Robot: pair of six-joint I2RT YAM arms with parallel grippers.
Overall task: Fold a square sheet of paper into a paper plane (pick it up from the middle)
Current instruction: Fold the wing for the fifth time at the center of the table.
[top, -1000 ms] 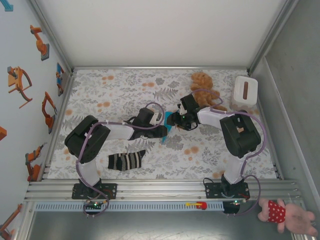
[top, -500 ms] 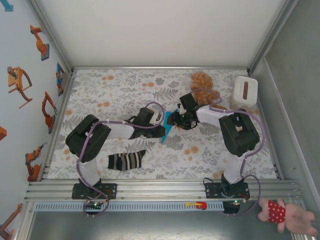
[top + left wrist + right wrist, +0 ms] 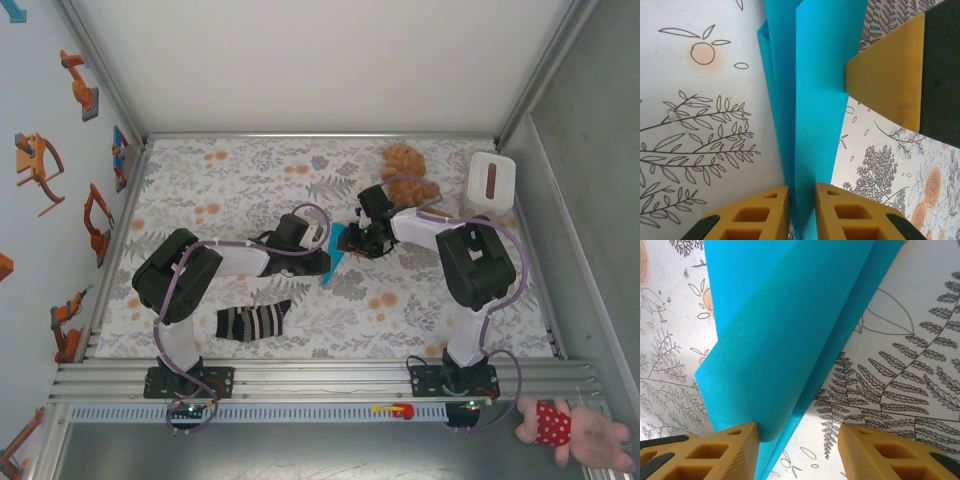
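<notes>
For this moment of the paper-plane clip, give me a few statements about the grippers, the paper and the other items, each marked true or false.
1. The left gripper is pinched on the blue paper. True.
2. The right gripper is clamped tight on the paper. False: its jaws stand well apart, with a curled fold of the paper between them.
3. The striped sock lies on the table near the left arm's base, apart from the paper. True.
4. The teddy bear sits at the near edge. False: it is at the far side, beyond the right gripper.
5. The paper lies as a flat, unfolded square. False: it is folded into layers.
</notes>
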